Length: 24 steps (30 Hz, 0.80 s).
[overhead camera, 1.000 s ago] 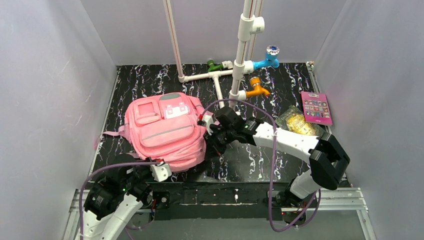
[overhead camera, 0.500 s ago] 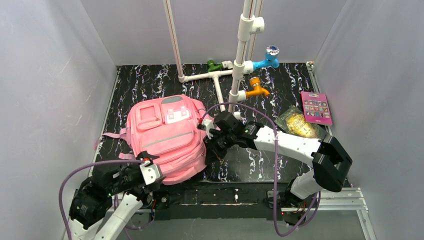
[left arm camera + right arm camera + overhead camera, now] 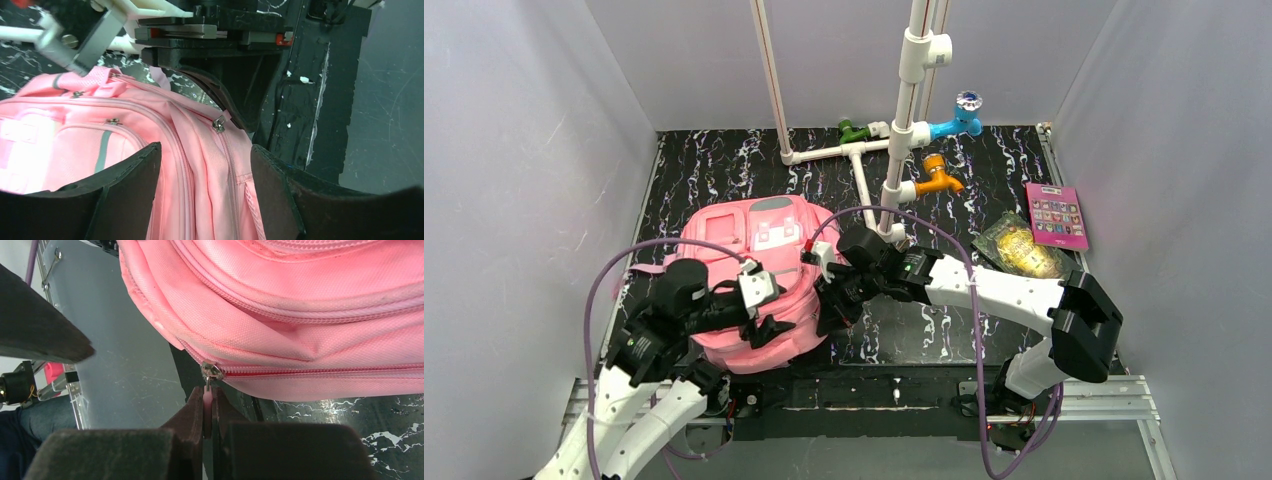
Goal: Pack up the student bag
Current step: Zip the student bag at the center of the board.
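Note:
The student bag (image 3: 734,255), a large pink backpack with grey stripes, lies on the dark marbled table left of centre. My left gripper (image 3: 767,325) hovers over the bag's near right part. In its wrist view the left gripper (image 3: 202,192) is open, and the two fingers (image 3: 127,187) straddle a ridge of pink fabric and zip seams of the student bag (image 3: 60,145). My right gripper (image 3: 832,303) is at the bag's right edge. Close up, the right gripper (image 3: 208,412) is shut on the pink zipper pull (image 3: 207,399), which hangs from a metal slider (image 3: 211,372) on a partly open zip on the student bag (image 3: 300,315).
A white pipe frame (image 3: 859,165) with green, blue and orange valves stands at the back. A pink book (image 3: 1056,215) and a clear packet with gold contents (image 3: 1021,247) lie at the right. Grey walls close in both sides. The table's black front rail (image 3: 894,385) runs along the near edge.
My left arm has swung up from the near left corner onto the bag's near side, and its gripper has opened. The bag has turned slightly. The right gripper has drifted left with the zipper pull.

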Motion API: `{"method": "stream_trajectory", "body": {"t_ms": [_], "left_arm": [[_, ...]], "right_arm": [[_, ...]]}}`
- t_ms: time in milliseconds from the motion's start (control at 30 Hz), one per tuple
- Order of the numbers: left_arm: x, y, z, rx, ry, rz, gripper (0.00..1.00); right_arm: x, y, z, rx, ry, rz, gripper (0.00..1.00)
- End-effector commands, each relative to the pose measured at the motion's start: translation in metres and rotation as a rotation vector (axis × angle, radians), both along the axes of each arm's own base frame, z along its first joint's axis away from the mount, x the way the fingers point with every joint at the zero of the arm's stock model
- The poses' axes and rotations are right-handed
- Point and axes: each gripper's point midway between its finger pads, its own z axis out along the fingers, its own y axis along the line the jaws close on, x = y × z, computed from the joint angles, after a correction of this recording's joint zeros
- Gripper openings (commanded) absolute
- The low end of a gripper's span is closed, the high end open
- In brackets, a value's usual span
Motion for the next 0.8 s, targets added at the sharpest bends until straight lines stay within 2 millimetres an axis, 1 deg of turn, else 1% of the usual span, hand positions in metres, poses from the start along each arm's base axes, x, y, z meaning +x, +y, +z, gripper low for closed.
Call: {"method": "stream_trajectory", "body": {"t_ms": [0, 100, 200, 267, 333, 400, 433, 467, 500, 533, 567, 667, 767], "left_arm": [[0.000, -0.010, -0.003, 0.014, 0.023, -0.055, 0.64], [-0.010, -0.007, -0.021, 0.038, 0.081, -0.074, 0.64], [-0.013, 0.001, -0.034, 0.079, 0.104, -0.052, 0.63], [-0.014, 0.005, -0.041, 0.105, 0.117, -0.038, 0.59], [-0.014, 0.008, -0.045, 0.130, 0.124, -0.031, 0.52], [-0.013, 0.012, -0.044, 0.144, 0.114, -0.016, 0.39], [-0.011, 0.013, -0.043, 0.150, 0.102, -0.007, 0.29], [-0.011, 0.016, -0.042, 0.163, 0.093, -0.002, 0.14], [-0.010, 0.019, -0.040, 0.177, 0.079, 0.003, 0.04], [-0.012, 0.023, -0.037, 0.190, 0.064, 0.003, 0.01], [-0.014, 0.028, -0.033, 0.205, 0.041, -0.002, 0.00], [-0.024, 0.044, -0.017, 0.236, -0.034, 0.001, 0.00], [-0.031, 0.068, -0.011, 0.287, -0.114, 0.044, 0.00]], "right_arm": [[-0.001, 0.029, 0.057, 0.193, -0.043, 0.049, 0.01], [-0.002, 0.031, 0.061, 0.202, -0.048, 0.051, 0.01], [-0.003, 0.034, 0.067, 0.215, -0.053, 0.057, 0.01], [-0.004, 0.037, 0.074, 0.232, -0.059, 0.065, 0.01], [-0.004, 0.040, 0.081, 0.243, -0.065, 0.070, 0.01], [-0.003, 0.041, 0.084, 0.245, -0.073, 0.076, 0.01], [-0.002, 0.041, 0.085, 0.242, -0.079, 0.078, 0.01], [-0.002, 0.041, 0.086, 0.239, -0.083, 0.080, 0.01], [-0.001, 0.041, 0.086, 0.236, -0.089, 0.079, 0.01], [0.000, 0.040, 0.084, 0.225, -0.100, 0.077, 0.01], [0.001, 0.038, 0.082, 0.212, -0.113, 0.076, 0.01], [0.011, 0.026, 0.069, 0.134, -0.182, 0.062, 0.01], [0.015, 0.011, 0.060, 0.067, -0.213, 0.081, 0.01]]}}
